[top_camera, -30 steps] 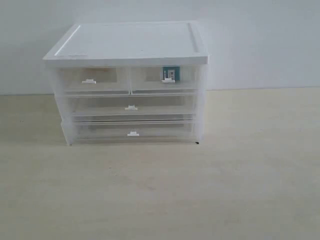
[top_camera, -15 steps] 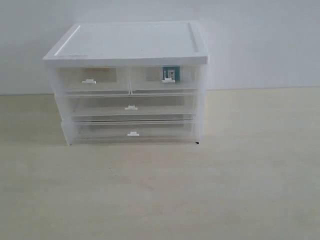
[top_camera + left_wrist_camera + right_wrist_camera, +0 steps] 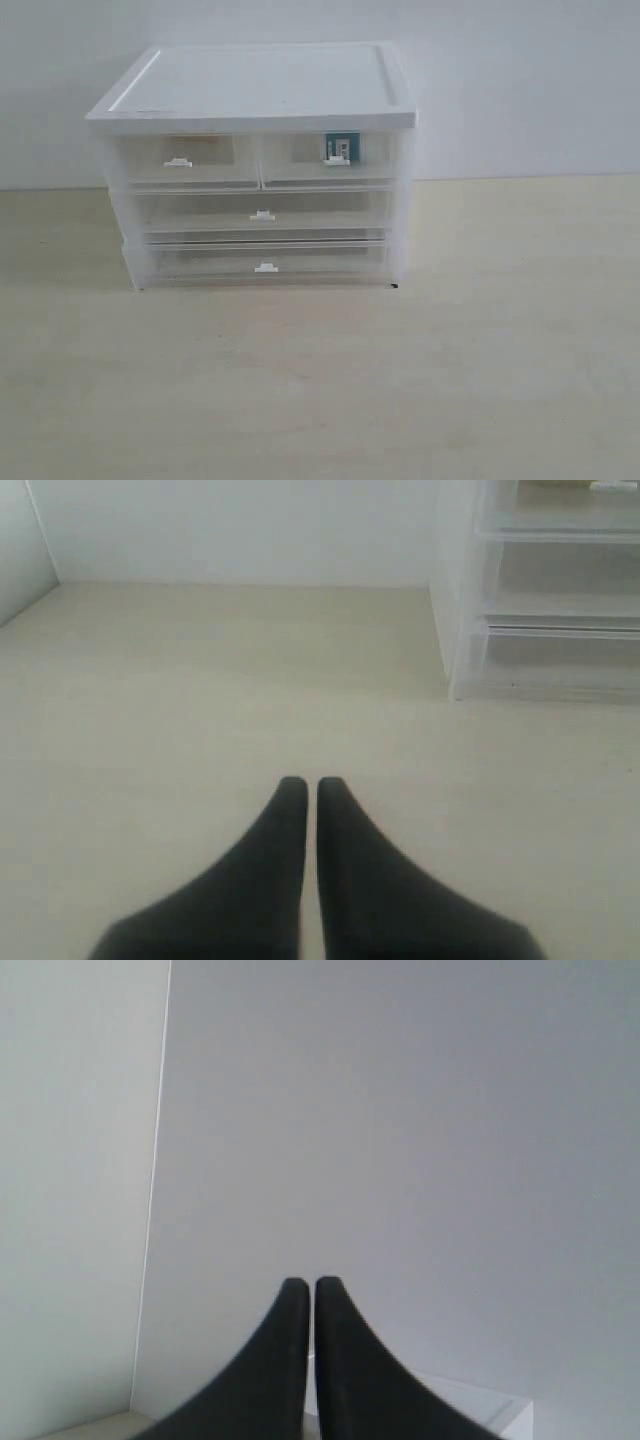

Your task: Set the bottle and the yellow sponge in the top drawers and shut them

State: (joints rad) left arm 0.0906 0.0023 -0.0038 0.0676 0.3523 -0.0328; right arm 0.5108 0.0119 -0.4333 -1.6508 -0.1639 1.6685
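Both top drawers of the white-topped chest [image 3: 260, 85] sit pushed in. Through the translucent front of the right top drawer [image 3: 290, 160] I see the bottle [image 3: 340, 146] with its teal label. Behind the front of the left top drawer [image 3: 215, 165] there is only a faint orange-yellow tint [image 3: 198, 139], likely the yellow sponge. Neither gripper appears in the exterior view. My left gripper [image 3: 312, 782] is shut and empty above the bare table, off to one side of the chest [image 3: 470, 600]. My right gripper [image 3: 305, 1282] is shut and empty, facing the wall.
Two full-width drawers [image 3: 262, 215] below are shut too. The beige table [image 3: 320, 380] stretches in front of the chest and to both sides. A white wall stands close behind. A corner of the chest's white top [image 3: 470, 1405] shows beneath my right gripper.
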